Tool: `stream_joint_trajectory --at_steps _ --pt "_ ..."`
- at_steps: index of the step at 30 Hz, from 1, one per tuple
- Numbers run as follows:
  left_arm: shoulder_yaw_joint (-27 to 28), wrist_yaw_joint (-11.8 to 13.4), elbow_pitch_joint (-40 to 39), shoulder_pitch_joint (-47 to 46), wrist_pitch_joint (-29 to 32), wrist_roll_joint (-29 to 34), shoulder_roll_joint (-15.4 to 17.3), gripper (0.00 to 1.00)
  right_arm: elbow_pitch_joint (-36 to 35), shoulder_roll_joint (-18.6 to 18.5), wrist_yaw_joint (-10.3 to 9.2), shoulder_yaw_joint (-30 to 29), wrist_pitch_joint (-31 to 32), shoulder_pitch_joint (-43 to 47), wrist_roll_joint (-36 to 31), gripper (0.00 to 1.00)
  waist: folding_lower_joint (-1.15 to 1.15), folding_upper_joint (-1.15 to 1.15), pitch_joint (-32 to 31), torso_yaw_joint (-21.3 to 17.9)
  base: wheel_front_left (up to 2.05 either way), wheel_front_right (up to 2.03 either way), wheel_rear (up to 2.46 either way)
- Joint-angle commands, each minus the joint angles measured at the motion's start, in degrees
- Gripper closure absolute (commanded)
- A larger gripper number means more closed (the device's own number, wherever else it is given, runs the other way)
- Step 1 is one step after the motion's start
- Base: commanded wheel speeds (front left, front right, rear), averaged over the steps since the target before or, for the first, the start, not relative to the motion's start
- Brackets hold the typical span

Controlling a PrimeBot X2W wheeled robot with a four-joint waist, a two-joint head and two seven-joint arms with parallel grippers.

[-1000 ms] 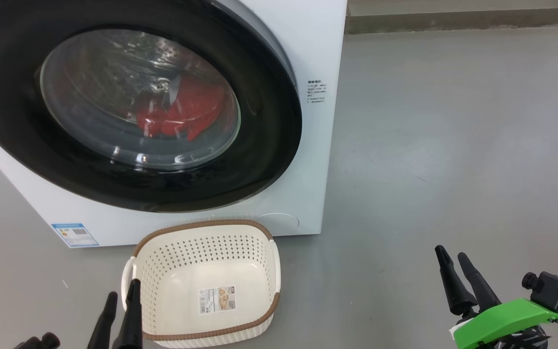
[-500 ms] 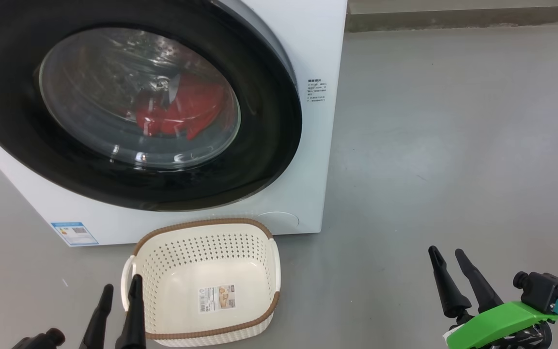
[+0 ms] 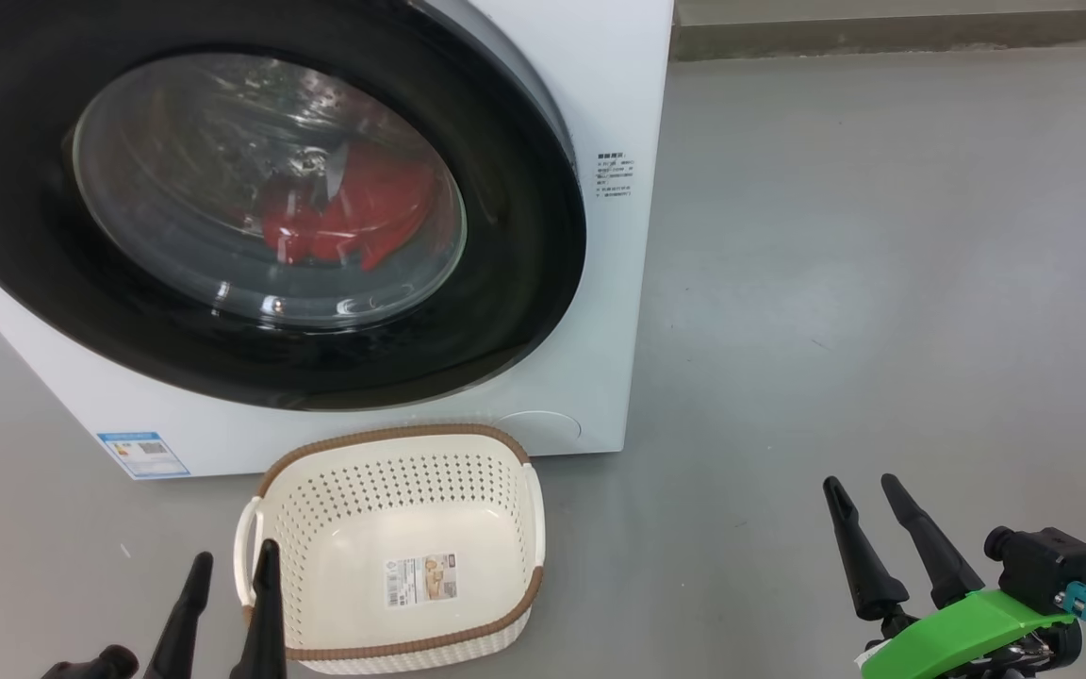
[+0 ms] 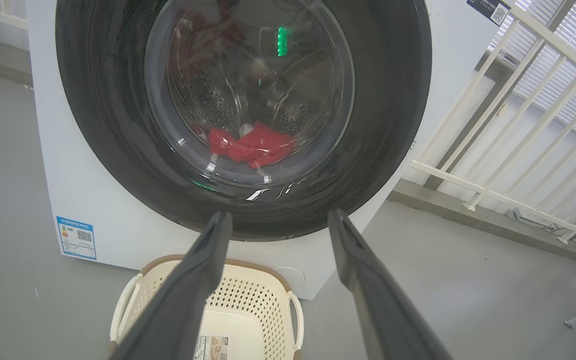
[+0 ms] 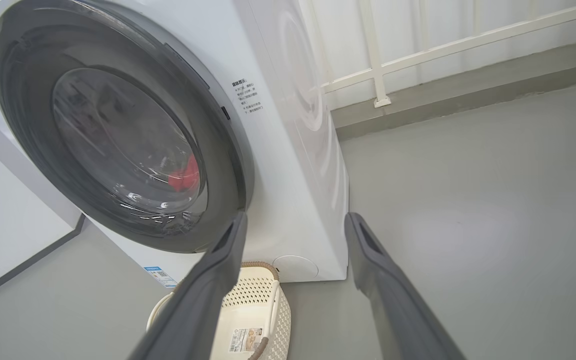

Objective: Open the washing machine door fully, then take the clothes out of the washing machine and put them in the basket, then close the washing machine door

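The washing machine (image 3: 618, 113), a white boxy front-loader, is seen standing on the grey floor (image 3: 882, 283), with a small blue label sticker (image 3: 142, 455) fixed at the lower left of its front. Its front is taken up largely by the washing machine door (image 3: 524, 236), which is shut flat against the machine; a wide glossy black rim is set around a bulging clear glass window. The basket (image 3: 392, 438), cream-white and perforated with a brown woven-look rim, is placed on the floor just before the machine, below the door. The clothes (image 3: 354, 217), bright red with a white patch, are seen through the glass, lying low in the steel drum. The left gripper (image 3: 234, 552) is held beside the basket's left handle and the right gripper (image 3: 859, 483) well apart to the right above bare floor; both are spread wide, with nothing held.
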Motion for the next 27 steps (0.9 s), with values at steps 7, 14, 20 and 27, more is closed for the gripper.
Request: stream_joint_trajectory --at_steps 7,14,20,27 --pt "1.6 0.45 -2.3 -0.13 -2.01 6.19 0.94 0.0 -2.36 -1.11 0.03 0.5 -2.0 -0.64 -5.3 0.0 0.0 0.0 0.18 -0.03 0.0 0.0 0.0" --pt "1.54 0.29 -2.3 0.27 -3.02 9.51 0.98 0.0 -2.83 -0.71 0.03 -0.79 -3.01 -0.24 -8.7 0.0 0.0 0.0 0.33 -0.14 0.0 0.0 0.0" --pt "1.19 -0.02 -2.16 0.55 -4.04 12.73 1.03 0.0 -3.37 -0.31 0.03 -2.29 -4.03 0.29 -12.37 0.0 0.0 0.0 0.68 -0.27 0.0 0.0 0.0" --pt "1.18 -0.31 -2.2 0.4 -4.91 15.33 1.07 0.0 -3.98 -0.15 0.03 -3.78 -4.89 0.72 -15.34 0.0 0.0 0.0 1.29 -0.32 0.0 0.0 0.0"
